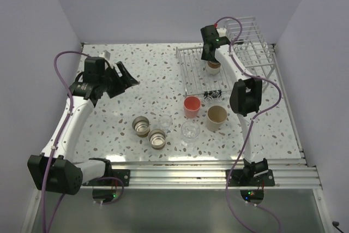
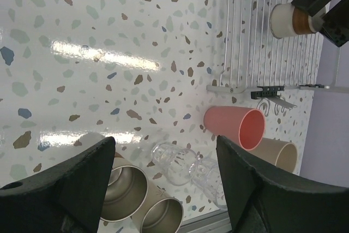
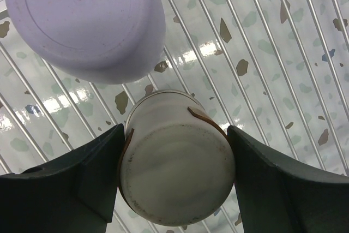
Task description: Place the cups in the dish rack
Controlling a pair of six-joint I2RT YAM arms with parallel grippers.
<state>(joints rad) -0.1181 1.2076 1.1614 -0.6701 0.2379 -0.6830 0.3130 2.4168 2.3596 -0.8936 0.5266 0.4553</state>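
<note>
The right hand grips a cream-white cup, bottom up, over the flat wires of the dish rack beside the lavender cup; the left hand hangs open, far off left.

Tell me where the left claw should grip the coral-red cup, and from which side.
Probably by the rim, from above, one finger inside: the coral-red cup stands upright, mouth open. The beige cup crowds its right, a clear cup sits nearer the arms, and the dish rack lies behind, so a side approach looks tight.

Overhead, wrist close-ups; shared dish rack
</note>
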